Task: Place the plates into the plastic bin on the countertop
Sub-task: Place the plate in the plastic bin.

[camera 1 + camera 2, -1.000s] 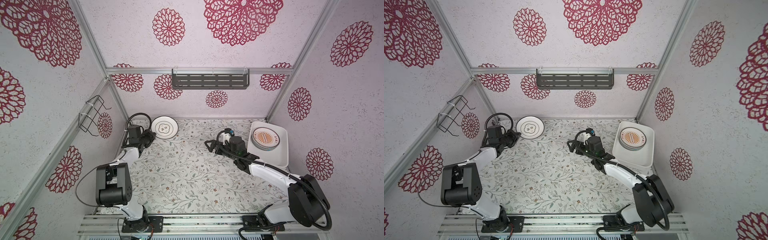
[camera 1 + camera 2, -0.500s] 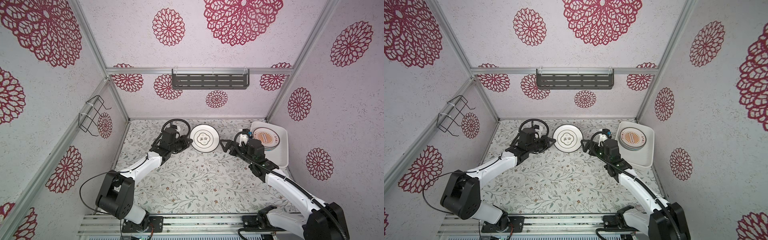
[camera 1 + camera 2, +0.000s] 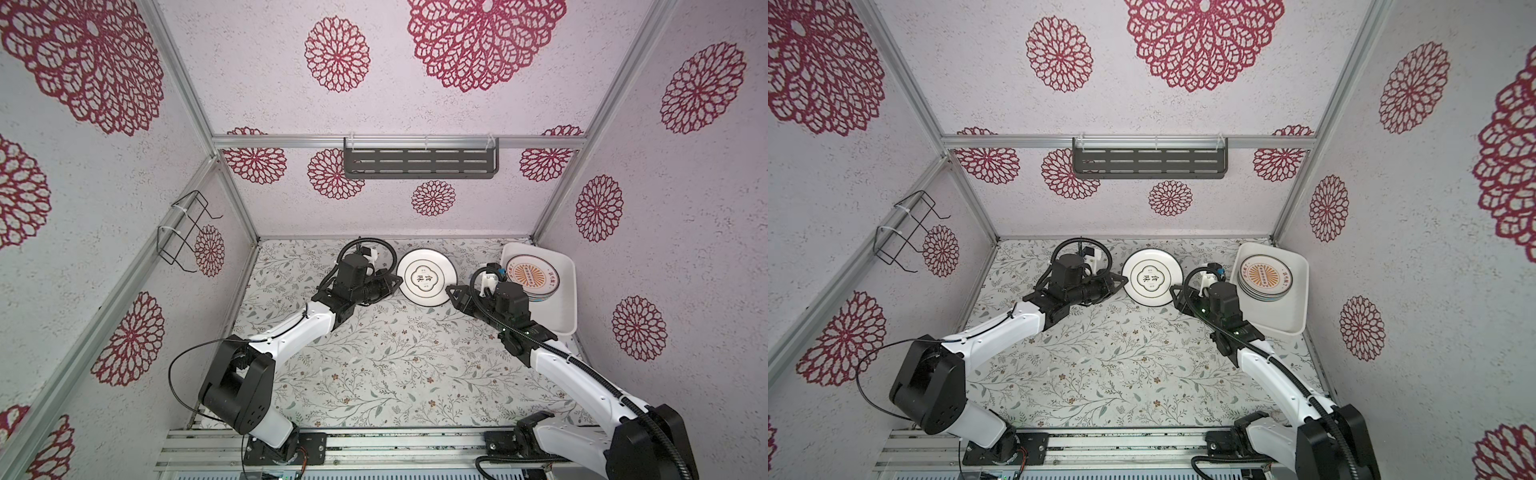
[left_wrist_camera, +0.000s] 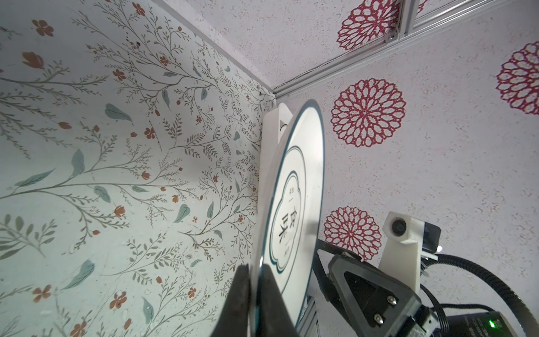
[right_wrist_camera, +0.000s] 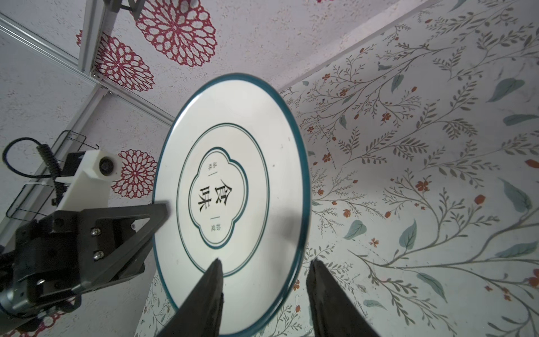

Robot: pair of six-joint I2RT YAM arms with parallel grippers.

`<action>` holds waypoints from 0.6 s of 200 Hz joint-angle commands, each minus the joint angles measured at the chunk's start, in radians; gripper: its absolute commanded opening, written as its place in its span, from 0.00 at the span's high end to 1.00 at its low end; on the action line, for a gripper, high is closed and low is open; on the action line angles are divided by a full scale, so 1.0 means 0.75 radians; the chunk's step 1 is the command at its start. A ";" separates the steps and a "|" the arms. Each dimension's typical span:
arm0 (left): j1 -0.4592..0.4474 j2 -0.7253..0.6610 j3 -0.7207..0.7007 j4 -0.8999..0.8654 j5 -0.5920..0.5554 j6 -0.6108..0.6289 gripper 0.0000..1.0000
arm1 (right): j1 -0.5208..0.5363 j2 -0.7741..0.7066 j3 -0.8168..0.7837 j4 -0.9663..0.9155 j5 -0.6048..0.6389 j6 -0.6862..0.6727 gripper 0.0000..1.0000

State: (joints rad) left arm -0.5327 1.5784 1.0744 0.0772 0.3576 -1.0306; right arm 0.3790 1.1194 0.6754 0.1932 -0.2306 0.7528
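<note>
A white plate [image 3: 427, 277] [image 3: 1152, 277] with thin dark rings and black lettering hangs tilted above the countertop [image 3: 395, 361] near the back middle. My left gripper [image 3: 397, 282] [image 4: 256, 265] is shut on its left rim. My right gripper [image 3: 451, 291] [image 5: 264, 261] straddles the opposite rim. One of its fingers lies over the plate's face [image 5: 230, 189] and the other stands off behind the rim, so a gap remains. The plastic bin [image 3: 567, 299] [image 3: 1300, 291] sits at the back right. It holds a stack of plates [image 3: 533, 274] topped by an orange sunburst one.
A dark grey slotted shelf [image 3: 419, 164] hangs on the back wall, above the plate. A black wire rack [image 3: 187, 232] is fixed to the left wall. Aluminium rails [image 3: 374, 444] carrying both arm bases run along the front edge.
My left arm has carried the plate from the back left corner to the back middle. The right arm has swung up to the plate, and its jaws have narrowed around the rim.
</note>
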 commanded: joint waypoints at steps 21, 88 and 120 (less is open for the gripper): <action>-0.012 0.011 0.032 0.114 0.045 -0.023 0.88 | -0.034 -0.002 -0.054 0.199 -0.071 0.143 0.68; -0.014 -0.011 0.007 0.174 0.056 -0.048 0.89 | -0.051 0.050 -0.071 0.246 -0.079 0.210 0.46; -0.014 -0.031 -0.003 0.180 0.046 -0.046 0.89 | -0.066 0.040 -0.034 0.137 -0.036 0.175 0.46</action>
State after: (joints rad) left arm -0.5365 1.5909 1.0721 0.1139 0.3710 -1.0519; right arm 0.3412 1.1633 0.6220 0.3447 -0.2844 0.8928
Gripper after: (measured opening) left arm 0.111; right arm 0.536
